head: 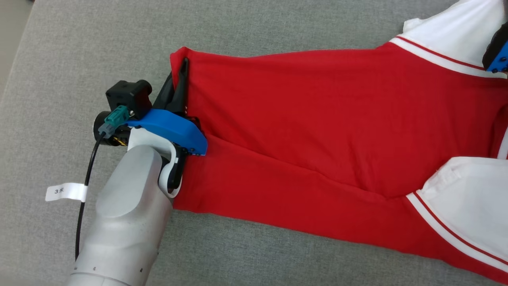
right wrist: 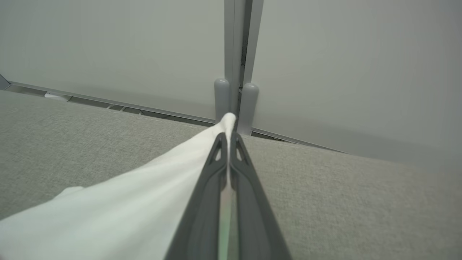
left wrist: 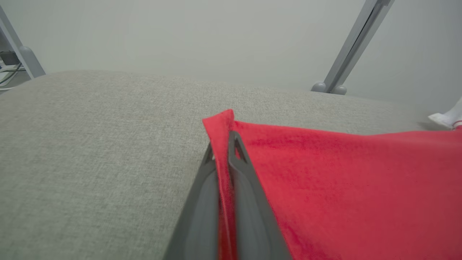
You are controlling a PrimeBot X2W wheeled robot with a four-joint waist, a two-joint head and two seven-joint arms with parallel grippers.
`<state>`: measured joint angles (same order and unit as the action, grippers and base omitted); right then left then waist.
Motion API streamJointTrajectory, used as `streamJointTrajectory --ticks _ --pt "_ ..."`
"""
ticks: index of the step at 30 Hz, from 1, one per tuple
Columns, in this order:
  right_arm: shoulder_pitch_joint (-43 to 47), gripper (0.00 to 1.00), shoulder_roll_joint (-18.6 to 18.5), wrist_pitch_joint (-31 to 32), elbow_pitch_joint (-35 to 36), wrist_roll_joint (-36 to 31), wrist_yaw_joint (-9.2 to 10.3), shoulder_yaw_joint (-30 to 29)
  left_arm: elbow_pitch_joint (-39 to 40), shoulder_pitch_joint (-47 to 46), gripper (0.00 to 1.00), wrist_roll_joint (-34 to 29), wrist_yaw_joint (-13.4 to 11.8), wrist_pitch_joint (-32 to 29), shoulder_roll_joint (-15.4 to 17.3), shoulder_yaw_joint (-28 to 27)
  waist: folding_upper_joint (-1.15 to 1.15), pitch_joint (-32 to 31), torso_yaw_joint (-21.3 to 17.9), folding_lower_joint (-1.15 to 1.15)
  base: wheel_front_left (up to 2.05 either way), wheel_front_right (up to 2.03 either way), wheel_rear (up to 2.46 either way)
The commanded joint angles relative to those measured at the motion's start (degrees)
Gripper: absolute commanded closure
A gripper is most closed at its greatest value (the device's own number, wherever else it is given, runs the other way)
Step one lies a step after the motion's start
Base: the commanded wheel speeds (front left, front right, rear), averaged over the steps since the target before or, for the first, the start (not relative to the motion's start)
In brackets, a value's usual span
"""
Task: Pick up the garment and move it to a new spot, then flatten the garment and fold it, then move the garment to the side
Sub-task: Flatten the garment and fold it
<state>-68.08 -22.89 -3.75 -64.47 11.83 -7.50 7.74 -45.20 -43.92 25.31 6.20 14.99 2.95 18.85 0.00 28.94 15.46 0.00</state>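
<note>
The garment [head: 317, 131] is a red shirt with white, red-striped sleeves, spread across the grey cushioned surface [head: 99, 47]. My left gripper [head: 183, 75] is shut on the red hem at the shirt's far left corner. In the left wrist view that red hem [left wrist: 221, 126] is pinched between the two dark fingers [left wrist: 249, 180] of the left gripper [left wrist: 223, 148]. At the top right edge of the head view, part of my right gripper's blue and black body [head: 496, 51] rests over a white sleeve. In the right wrist view my right gripper [right wrist: 227, 139] is shut on white sleeve fabric [right wrist: 144, 202].
A white cable tag [head: 65, 192] hangs from the left arm's black cable. Pale wall panels and grey metal posts [right wrist: 234, 97] stand just beyond the surface's far edge. A slanted grey frame leg [left wrist: 346, 50] rises behind the surface in the left wrist view.
</note>
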Motion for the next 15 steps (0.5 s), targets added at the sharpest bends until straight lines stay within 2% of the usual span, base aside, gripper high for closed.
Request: streamJointTrajectory --ticks 1,7,12,15 --pt "-0.78 1.0 -0.24 -1.43 -0.96 -0.61 0.03 -1.17 0.01 -0.69 1.0 -0.73 -0.17 0.25 0.32 -0.86 0.0 -0.54 -0.78 0.0 0.0 0.0 0.0" --pt "-1.05 1.0 1.42 -7.9 -3.23 -1.71 0.04 -5.28 -0.34 -0.92 1.0 -3.01 0.13 0.25 2.17 -3.33 0.0 -1.77 -3.98 0.0 0.0 0.0 0.0" --pt "2.77 1.0 5.24 -11.05 0.01 1.33 0.04 -4.54 0.03 0.28 1.0 -5.02 0.82 0.25 3.84 -4.29 0.0 -4.17 -7.45 0.0 0.0 0.0 0.0" --pt "6.57 1.0 6.18 -11.4 3.89 5.1 0.04 -3.37 0.14 2.0 1.0 -5.74 0.96 0.25 4.25 -4.89 0.0 -6.07 -8.87 0.0 0.0 0.0 0.0"
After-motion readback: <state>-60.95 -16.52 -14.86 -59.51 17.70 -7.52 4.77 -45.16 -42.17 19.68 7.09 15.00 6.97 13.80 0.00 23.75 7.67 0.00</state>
